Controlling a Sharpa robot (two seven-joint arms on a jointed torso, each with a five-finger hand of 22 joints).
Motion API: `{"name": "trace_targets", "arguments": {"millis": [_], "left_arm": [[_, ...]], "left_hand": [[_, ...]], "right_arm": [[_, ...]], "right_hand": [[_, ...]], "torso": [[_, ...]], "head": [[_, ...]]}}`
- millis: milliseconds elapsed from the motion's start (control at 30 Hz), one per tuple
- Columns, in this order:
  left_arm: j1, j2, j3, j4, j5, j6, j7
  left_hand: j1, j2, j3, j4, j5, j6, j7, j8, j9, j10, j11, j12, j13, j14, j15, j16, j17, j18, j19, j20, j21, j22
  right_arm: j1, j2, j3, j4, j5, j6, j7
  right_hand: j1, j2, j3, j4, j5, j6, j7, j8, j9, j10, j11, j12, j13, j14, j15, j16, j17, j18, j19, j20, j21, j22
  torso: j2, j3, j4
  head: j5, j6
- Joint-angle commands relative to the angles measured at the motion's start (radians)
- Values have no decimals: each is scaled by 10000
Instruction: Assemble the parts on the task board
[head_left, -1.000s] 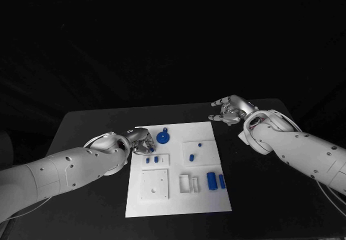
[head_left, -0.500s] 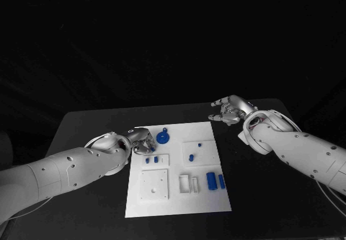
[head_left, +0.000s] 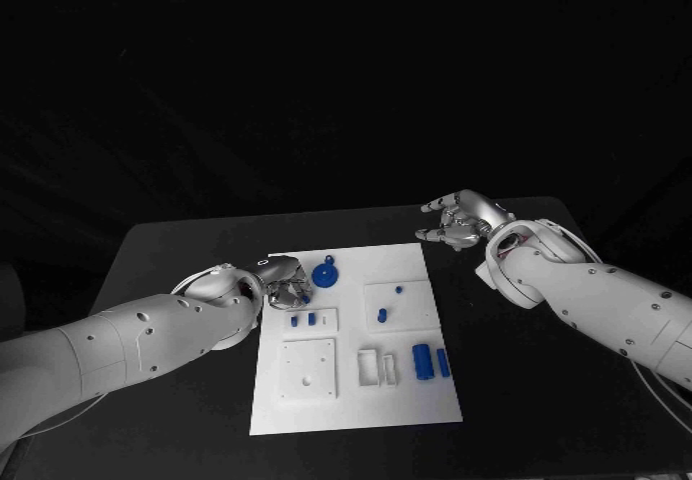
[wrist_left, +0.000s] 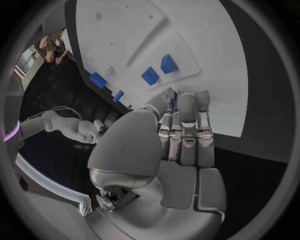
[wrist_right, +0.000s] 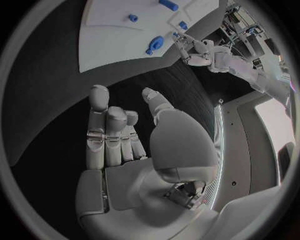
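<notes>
The white task board lies mid-table. My left hand is down at its far left part, between a blue teardrop part and two small blue pegs. In the left wrist view the left hand has its fingers held together, with the thumb pressed against them. A sliver of a small blue part shows pinched there, just short of the pegs. My right hand hangs over the black table beyond the board's far right corner. Its fingers are apart and hold nothing.
More blue parts lie on the board: two small pieces on the right middle plate, and a thick cylinder with a thinner one beside white slotted blocks. A square white plate sits near left.
My left hand has edged slightly toward the two pegs. The right hand has stayed where it was.
</notes>
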Motion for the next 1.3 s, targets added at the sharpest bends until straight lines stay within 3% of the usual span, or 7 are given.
{"name": "trace_targets", "arguments": {"millis": [33,667,800,900,1067,1200,1300], "left_arm": [[-18,55,-11,12,-104,524,-148],[-31,176,-167,-129,-221,726,-302],[-34,145,-181,-120,-188,528,-241],[-35,119,-184,-115,-167,372,-202],[-36,83,-185,-111,-136,137,-134],[-37,65,-186,-118,-110,-35,-99],[-37,56,-186,-131,-102,-93,-101]], "left_hand": [[44,84,18,-54,-34,26,70,62,-5,-45,23,-2,10,26,13,-69,14,106,-68,8,60,207],[39,34,10,-136,-112,-77,103,46,-18,-296,107,-3,8,-81,67,-55,26,119,-179,46,106,213],[32,-191,123,-234,-125,-759,210,42,-40,-686,252,-2,6,-144,155,-59,17,174,-225,116,130,217],[0,-414,265,-316,-144,-1321,97,36,-48,-1058,365,-4,4,-181,228,-61,6,236,-246,181,156,217],[-3,-634,377,-388,-161,-1773,6,38,-45,-1346,469,-4,4,-227,303,-58,-18,332,-273,272,176,212],[55,-773,279,-430,-176,-2456,-66,18,-66,-1762,589,2,7,-289,378,-78,-50,377,-294,337,152,198],[194,-721,-30,-425,-173,-2689,-75,17,-71,-2055,661,7,4,-317,443,-57,-76,452,-288,425,84,184]], "right_arm": [[-5,1,5,7,-65,42,32],[-5,-2,6,4,-65,43,42],[-5,-9,6,2,-65,38,44],[-6,-13,6,0,-65,37,46],[-6,-16,6,-4,-65,37,48],[-6,-18,6,-9,-65,55,48],[-6,-18,6,-14,-65,85,55]], "right_hand": [[-83,-29,-1,-33,29,52,-11,23,15,57,23,35,9,20,10,-30,0,170,411,50,49,-8],[-83,-29,-1,-33,29,52,-11,23,15,57,23,35,9,20,10,-30,0,170,411,50,49,-8],[-83,-29,-1,-33,29,52,-11,23,15,57,23,35,9,20,10,-30,0,170,411,50,49,-8],[-83,-29,-1,-33,29,52,-11,23,15,57,23,35,9,20,10,-30,0,170,411,50,49,-8],[-95,-47,-10,-32,29,11,-10,19,12,37,25,6,-16,14,12,-54,-14,171,405,52,26,-32],[-94,-54,-12,-29,27,10,-10,20,13,31,26,-2,-22,7,13,-68,-24,171,402,53,9,-40],[-83,-65,-16,-23,22,-22,-6,21,12,-14,31,-52,-65,-26,19,-136,-76,180,384,59,-116,-86]], "torso": [[0,0,4],[0,2,2],[-4,0,6],[-4,-3,6],[0,-5,10],[2,-6,13],[1,-10,9]], "head": [[-5,-12],[-36,-29],[-25,-21],[-26,-21],[-4,-26],[10,-23],[20,-19]]}}
